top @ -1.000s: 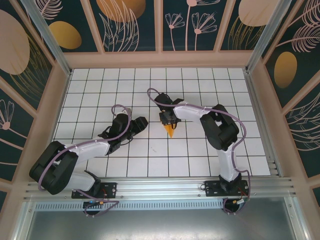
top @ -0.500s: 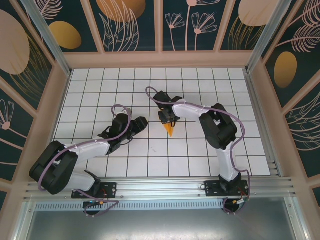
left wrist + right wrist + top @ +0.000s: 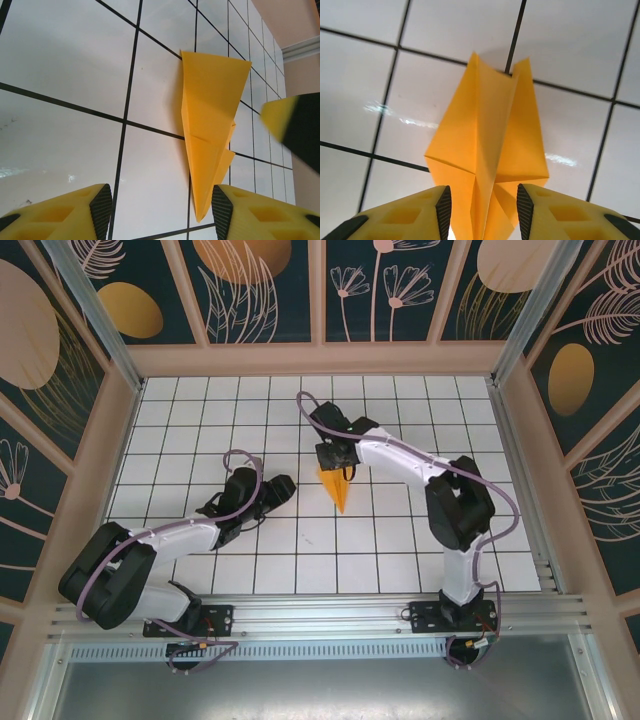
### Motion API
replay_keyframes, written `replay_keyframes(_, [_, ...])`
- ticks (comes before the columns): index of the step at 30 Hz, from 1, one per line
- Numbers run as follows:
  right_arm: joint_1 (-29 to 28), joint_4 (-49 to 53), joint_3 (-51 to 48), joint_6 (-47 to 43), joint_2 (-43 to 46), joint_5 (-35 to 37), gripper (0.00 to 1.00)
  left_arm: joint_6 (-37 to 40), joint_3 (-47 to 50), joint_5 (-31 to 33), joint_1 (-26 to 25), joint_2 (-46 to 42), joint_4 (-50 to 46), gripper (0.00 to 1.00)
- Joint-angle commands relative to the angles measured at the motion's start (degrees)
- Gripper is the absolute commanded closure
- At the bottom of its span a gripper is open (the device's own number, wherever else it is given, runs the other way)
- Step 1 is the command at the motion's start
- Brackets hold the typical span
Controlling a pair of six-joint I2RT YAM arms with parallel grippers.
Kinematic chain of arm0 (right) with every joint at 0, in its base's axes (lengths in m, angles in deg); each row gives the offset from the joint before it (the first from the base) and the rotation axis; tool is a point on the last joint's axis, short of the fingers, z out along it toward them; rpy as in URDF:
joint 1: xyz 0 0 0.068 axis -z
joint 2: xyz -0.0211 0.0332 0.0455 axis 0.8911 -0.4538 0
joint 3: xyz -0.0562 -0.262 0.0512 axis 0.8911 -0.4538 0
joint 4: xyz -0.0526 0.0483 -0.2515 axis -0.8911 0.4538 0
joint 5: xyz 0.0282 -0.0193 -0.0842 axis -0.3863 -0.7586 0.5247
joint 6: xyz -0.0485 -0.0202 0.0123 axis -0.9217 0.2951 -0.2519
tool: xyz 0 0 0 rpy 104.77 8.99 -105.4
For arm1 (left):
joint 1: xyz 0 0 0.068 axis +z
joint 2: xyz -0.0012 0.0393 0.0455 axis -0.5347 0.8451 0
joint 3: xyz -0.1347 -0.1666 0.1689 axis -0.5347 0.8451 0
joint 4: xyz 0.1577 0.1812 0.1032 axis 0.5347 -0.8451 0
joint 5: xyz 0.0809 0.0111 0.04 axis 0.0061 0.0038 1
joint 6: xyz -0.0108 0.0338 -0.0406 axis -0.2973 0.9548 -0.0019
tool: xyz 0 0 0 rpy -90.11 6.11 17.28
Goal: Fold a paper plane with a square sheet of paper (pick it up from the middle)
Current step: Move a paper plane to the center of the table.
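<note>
Because it is folded from thin paper, the paper plane (image 3: pixel 338 490) is judged very light, limp across its wings, stiffer along the layered centre fold, easily crushed out of shape and likely to slide on the glossy tiles of the table (image 3: pixel 200 400). The best hold is probably a gentle pinch on the centre fold about midway along its length. It lies near the middle of the table, slightly toward the far edge, with its nose pointing at the near edge. It is a narrow orange-yellow dart, plain and unmarked, with a centre crease, overlapping flaps and a notched tail. The right gripper (image 3: pixel 335 460) hangs over the tail, and its jaws stand moderately apart either side of the centre fold; contact with the paper cannot be made out. The left gripper (image 3: pixel 161 210) waits low beside the plane, on the side toward the left edge, its jaws wide apart and empty.
</note>
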Motion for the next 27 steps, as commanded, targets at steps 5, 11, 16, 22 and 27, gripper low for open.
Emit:
replay_keyframes(5, [0.25, -3.75, -2.27, -2.47, 17.42, 11.8, 0.55, 3.66, -2.47, 3.93, 0.07, -3.25, -3.52, 0.41])
replay_keyframes(11, [4.06, -18.82, -19.56, -5.51, 34.65, 21.91, 0.51, 8.11, -2.91, 10.4, 0.08, -7.94, -7.61, 0.39])
replay_keyframes(16, [15.54, -26.57, -33.19, -3.61, 43.29, 20.46, 0.3, 12.5, -0.92, 19.21, 0.03, -14.23, -9.6, 0.31])
replay_keyframes(22, [32.65, -35.5, -47.75, 3.76, 43.03, 13.54, 0.01, 21.83, 1.99, 34.93, 0.03, -20.5, -11.62, 0.07])
replay_keyframes(27, [39.77, -45.96, -55.28, -0.77, 40.77, 7.99, 0.01, 31.83, 3.31, 49.75, 1.68, -23.18, -12.66, 0.01])
